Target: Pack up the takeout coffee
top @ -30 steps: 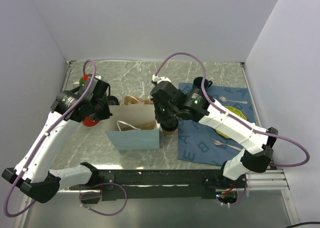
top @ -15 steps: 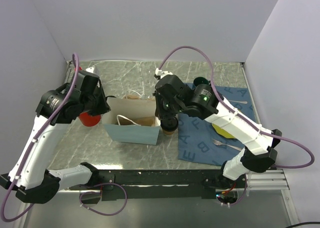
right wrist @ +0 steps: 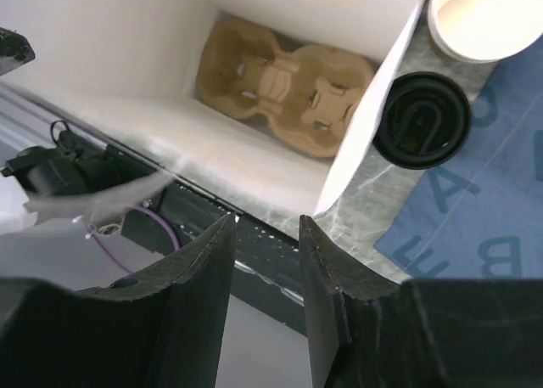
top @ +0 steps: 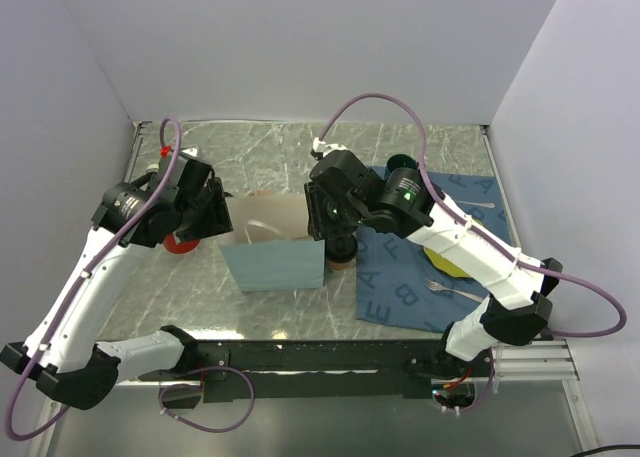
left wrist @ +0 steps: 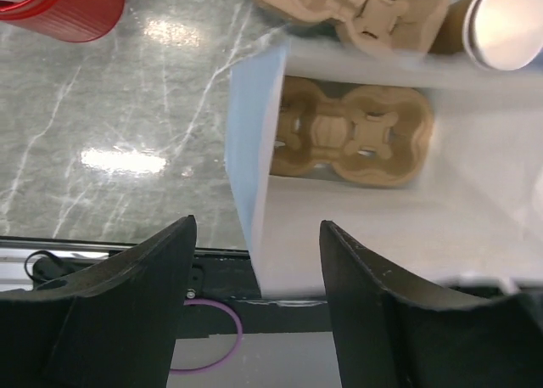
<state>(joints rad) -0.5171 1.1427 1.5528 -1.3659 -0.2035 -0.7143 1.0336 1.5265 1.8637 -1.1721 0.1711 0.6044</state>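
Note:
The takeout coffee (top: pixel 342 258), a tan cup with a black lid (right wrist: pixel 422 120), stands just right of an open light-blue paper bag (top: pixel 275 267). The bag's white inside (right wrist: pixel 110 31) holds a brown cardboard cup carrier (left wrist: pixel 356 137) (right wrist: pixel 284 82). My left gripper (top: pixel 215 217) (left wrist: pixel 258 227) hangs open above the bag's near left corner (left wrist: pixel 246 150). Above the bag's right end my right gripper (top: pixel 322 217) (right wrist: pixel 266 220) is open and holds nothing. The lidded cup lies beside it, untouched.
An unlidded cup (right wrist: pixel 488 19) (left wrist: pixel 509 23) with a cream inside stands behind the lidded one. A second carrier (left wrist: pixel 348 2) lies behind the bag. A red cup (top: pixel 180 241) (left wrist: pixel 64 6) is at the left. A green mug (top: pixel 403 163), yellow plate (top: pixel 462 239) and fork (top: pixel 450 291) sit on a blue mat (top: pixel 400 292).
Both grippers have opened and let go of the bag's rim. The bag has shifted a little to the right and stands open. The left arm moved back toward the bag.

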